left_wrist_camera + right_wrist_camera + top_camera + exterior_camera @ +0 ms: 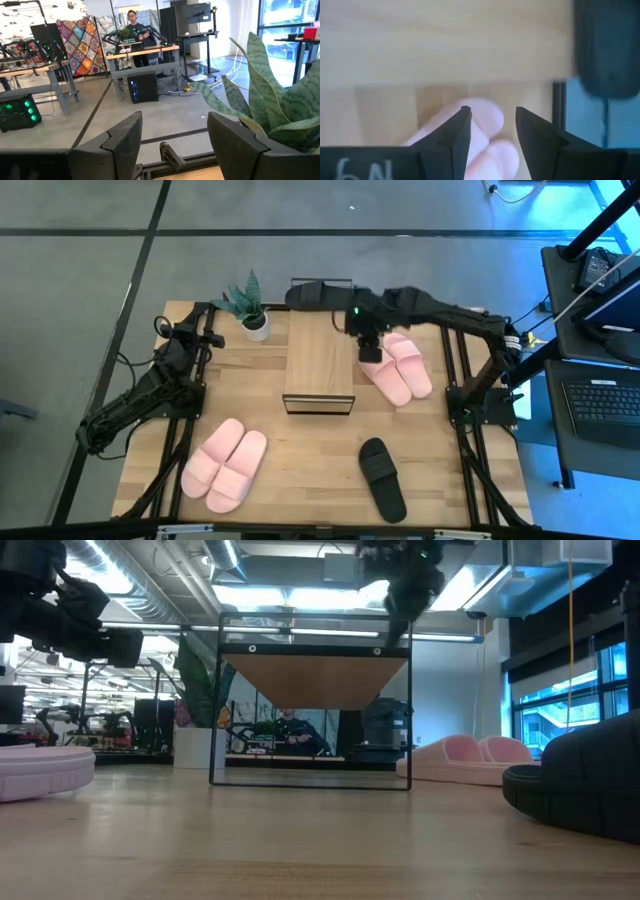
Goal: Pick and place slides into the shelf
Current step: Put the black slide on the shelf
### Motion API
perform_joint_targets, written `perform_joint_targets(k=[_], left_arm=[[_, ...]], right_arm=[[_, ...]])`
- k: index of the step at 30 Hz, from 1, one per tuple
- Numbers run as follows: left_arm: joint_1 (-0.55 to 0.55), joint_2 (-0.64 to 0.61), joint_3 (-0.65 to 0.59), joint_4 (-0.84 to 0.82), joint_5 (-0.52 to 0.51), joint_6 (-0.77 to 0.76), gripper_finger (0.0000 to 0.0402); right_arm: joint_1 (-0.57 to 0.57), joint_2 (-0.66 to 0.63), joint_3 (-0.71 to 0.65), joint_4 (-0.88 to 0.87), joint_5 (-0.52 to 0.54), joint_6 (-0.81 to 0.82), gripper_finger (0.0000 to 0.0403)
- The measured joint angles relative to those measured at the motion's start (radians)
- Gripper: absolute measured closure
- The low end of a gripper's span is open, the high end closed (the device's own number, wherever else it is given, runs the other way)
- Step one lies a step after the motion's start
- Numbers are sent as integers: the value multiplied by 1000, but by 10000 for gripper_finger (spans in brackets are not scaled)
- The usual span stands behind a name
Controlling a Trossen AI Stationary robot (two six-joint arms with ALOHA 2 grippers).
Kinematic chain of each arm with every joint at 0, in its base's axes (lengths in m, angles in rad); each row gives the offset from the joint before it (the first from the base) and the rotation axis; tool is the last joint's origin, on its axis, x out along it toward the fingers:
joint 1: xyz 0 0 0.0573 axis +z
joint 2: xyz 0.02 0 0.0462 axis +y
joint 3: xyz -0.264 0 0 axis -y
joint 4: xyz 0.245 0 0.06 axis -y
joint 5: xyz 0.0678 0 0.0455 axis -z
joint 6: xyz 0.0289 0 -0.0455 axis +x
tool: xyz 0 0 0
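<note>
While the right gripper [369,352] hangs above the table between the shelf [320,364] and the pink pair [398,367] on its right, nothing is in it: the fingers [457,131] stand apart with a moderate gap, and the rounded pink ends show through that gap.

Where things are:
- Shelf in mid-table, top board bare except at its far end.
- One black slide [318,293] lies on top of the shelf at its far end, the other black slide [383,478] at the near right.
- Second pink pair [225,464] at near left.
- Left gripper [172,142] is parked at the far left corner by the plant [248,302], fingers wide, empty.

Step in hand, as I read it: pick up a slide from the right pink pair. Only one looks shelved yet, so it's early.

How to do it well:
- Come straight down over one slide only; the two are touching, so centre on the nearer one or a finger will catch both.
- Take it across the strap or the side edge. Soft foam, so close firmly but expect it to squash and sag.
- Lift high enough to clear the shelf's frame before moving over.
- The arm sits close to the shelf's right edge, so don't swing into it.
</note>
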Motion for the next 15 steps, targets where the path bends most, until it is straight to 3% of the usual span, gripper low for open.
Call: perform_joint_targets(k=[6,15], left_arm=[[0,0,0,-33,0,0,185],[0,0,0,-32,0,0,185]], right_arm=[[40,-145,-230,239,32,2,247],[130,-291,-323,268,31,83,247]])
